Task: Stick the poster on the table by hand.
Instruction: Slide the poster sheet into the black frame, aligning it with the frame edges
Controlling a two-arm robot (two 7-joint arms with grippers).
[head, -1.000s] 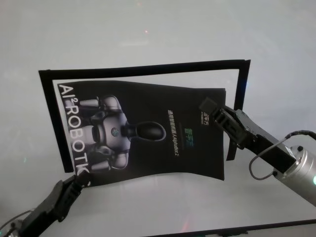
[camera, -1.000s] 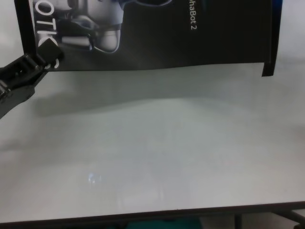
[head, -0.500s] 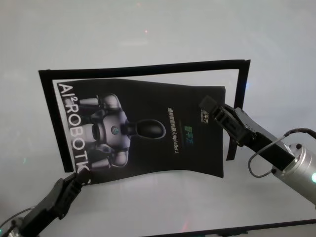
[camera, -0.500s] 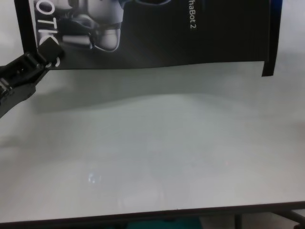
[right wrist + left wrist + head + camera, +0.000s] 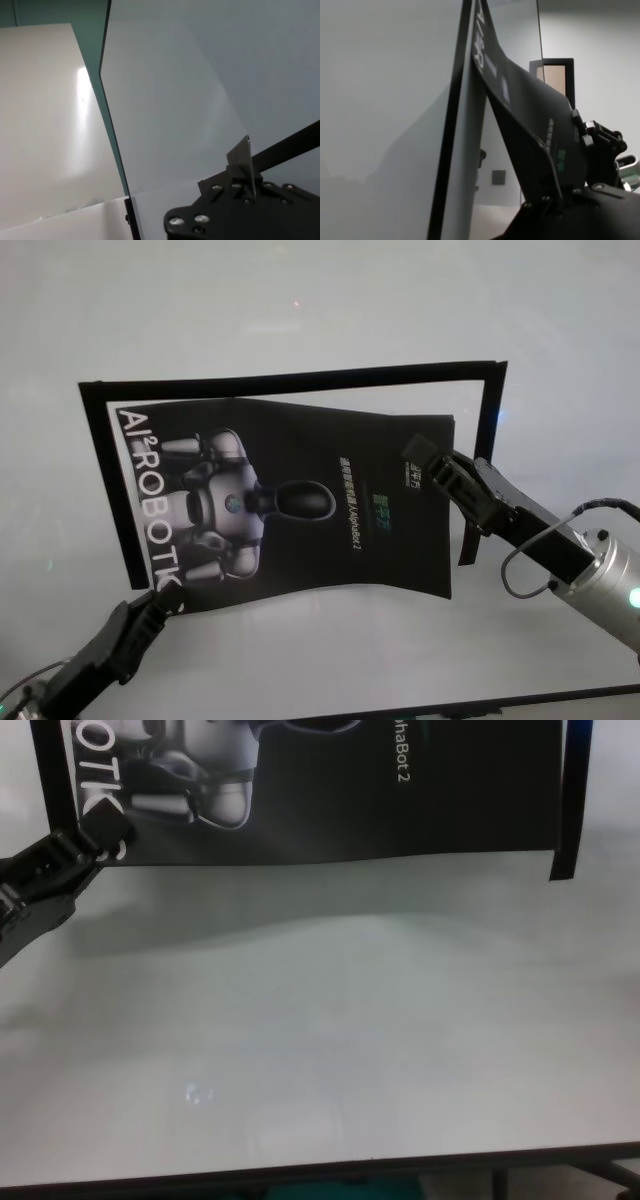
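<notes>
— Over the middle of the table (image 5: 300,300), toward its near edge, we are holding the poster (image 5: 300,470), black sheet, robot figure and white letters facing up. Where are our grippers sitting?

— Left gripper (image 5: 152,608) is clenching the poster's near left corner, right by the white letters; chest view is showing it (image 5: 85,845) pinching that same corner.

— And the right one?

— Right gripper (image 5: 432,462) is grasping the poster's right edge near its far right corner, arm reaching in from the table's right side.

— Is the sheet lying flat?

— No, we are seeing it bowing. Near edge is curving and throwing a shadow on the table below it in the chest view, so that part is hanging off the surface. Left wrist view is showing the poster (image 5: 530,135) rising away from the tabletop too.

— What about the black lines around it?

— Tape strips (image 5: 290,382) are lying flat on the table, framing the poster on the far, left and right sides. Poster's left edge is sitting just inside the left strip; we cannot tell if it is touching. Right strip is running behind our right gripper.
</notes>
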